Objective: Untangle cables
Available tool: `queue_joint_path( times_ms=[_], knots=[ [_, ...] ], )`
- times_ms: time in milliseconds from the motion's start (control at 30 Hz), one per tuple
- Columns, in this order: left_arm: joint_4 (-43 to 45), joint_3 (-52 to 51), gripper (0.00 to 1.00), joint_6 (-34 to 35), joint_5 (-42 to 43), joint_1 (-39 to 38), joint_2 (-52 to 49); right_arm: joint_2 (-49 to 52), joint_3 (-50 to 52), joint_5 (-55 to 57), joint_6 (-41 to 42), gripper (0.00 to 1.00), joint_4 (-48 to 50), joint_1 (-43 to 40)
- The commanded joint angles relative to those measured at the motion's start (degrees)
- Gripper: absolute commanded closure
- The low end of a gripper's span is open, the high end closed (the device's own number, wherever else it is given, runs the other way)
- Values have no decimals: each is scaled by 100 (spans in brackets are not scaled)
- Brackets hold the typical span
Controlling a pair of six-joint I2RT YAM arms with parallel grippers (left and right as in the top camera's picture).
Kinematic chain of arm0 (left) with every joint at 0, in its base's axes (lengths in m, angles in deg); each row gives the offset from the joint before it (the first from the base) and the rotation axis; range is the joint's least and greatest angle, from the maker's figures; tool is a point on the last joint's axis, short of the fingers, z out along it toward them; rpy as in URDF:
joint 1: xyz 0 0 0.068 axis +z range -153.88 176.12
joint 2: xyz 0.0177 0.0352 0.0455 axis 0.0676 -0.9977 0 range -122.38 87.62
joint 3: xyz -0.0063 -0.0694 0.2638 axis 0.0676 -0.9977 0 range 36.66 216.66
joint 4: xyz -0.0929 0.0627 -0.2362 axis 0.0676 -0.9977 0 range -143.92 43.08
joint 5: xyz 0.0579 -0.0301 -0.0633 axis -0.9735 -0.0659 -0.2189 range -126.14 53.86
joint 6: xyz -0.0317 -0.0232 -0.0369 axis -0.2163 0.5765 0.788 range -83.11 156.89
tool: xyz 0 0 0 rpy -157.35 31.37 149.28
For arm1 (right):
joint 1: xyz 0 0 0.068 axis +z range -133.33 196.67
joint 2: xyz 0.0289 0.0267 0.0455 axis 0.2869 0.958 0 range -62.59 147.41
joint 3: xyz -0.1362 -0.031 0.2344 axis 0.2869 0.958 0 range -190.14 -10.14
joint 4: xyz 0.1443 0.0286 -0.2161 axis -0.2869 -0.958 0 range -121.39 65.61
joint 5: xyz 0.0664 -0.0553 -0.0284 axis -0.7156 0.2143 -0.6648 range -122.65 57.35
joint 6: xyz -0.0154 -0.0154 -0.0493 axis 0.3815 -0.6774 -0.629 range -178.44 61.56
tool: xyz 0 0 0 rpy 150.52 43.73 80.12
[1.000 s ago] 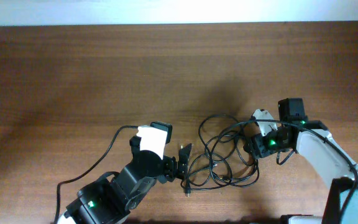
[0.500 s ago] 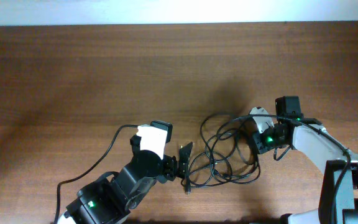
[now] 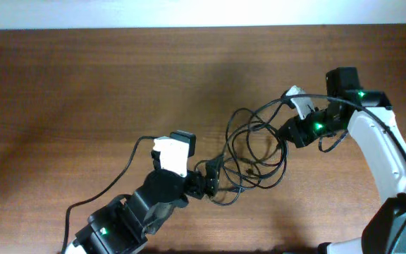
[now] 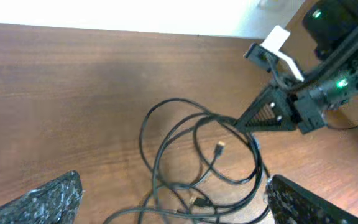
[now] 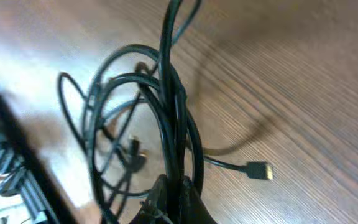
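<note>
Overhead: the cables (image 3: pixel 249 152) lie tangled right of the surface's (image 3: pixel 83 85) middle, toward its front edge. The strands blur both grips.

Left wrist: the left fingers (image 4: pixel 48 199), cut off at the bottom corners, stand wide apart and hold nothing. Loops lie ahead of them.

Right wrist: the right fingers (image 5: pixel 173 202) are pinched tight on a bundle of strands. One plug (image 5: pixel 258 169) hangs free in the air.

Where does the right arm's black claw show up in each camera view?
Overhead: right arm's black claw, right of centre.
Left wrist: claw at upper right.
Right wrist: claw at bottom centre, fingertips only.
Shared landmark: the tangle of thin black cables it pinches.
</note>
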Motion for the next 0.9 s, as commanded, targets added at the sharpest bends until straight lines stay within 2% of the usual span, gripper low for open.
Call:
queue_joint_path(
  times_ms=[0,67,100,133,167,200,233,300,533,600,633,733,767,867],
  knots=[
    [131,39,9,22,-85,9,7,-203,-273,-1451,-946,96,-236,-15],
    [131,39,16,0,-142,11,7,-490,-273,-2006,-960,96,-227,-13],
    [142,39,25,-149,-146,66,7,-658,-273,-2229,-960,96,-227,-13],
    [190,39,29,-280,-146,179,7,-955,-273,-2524,-1051,96,-232,-15],
    [247,39,28,-354,-142,229,7,-1172,-273,-2660,-1088,96,-221,-15],
    [400,39,21,-610,-142,273,9,-1488,-273,-2697,-1086,96,-227,-13],
    [603,39,10,-726,-140,273,7,-1838,-273,-2717,-1086,96,-227,-13],
    [949,39,2,-726,-120,273,9,-2452,-273,-2717,-1088,96,-225,-13],
    [1113,39,1,-791,-11,273,7,-3692,-273,-3340,-1084,96,-72,-15],
    [1110,39,2,-793,297,273,-2,-3904,-273,-3539,-1084,96,-52,-15],
    [1115,39,2,-1008,588,271,-37,-3956,-273,-3569,-1084,96,-48,-15],
    [1113,39,1,-2881,2111,273,-234,-3987,-273,-3654,-1082,96,-90,-15],
    [1113,39,1,-3366,2358,273,-286,-3987,-273,-3731,-1082,96,-96,-15],
    [1108,39,1,-3473,2374,273,-289,-3987,-273,-3762,-1084,96,-140,-15]
  ],
)
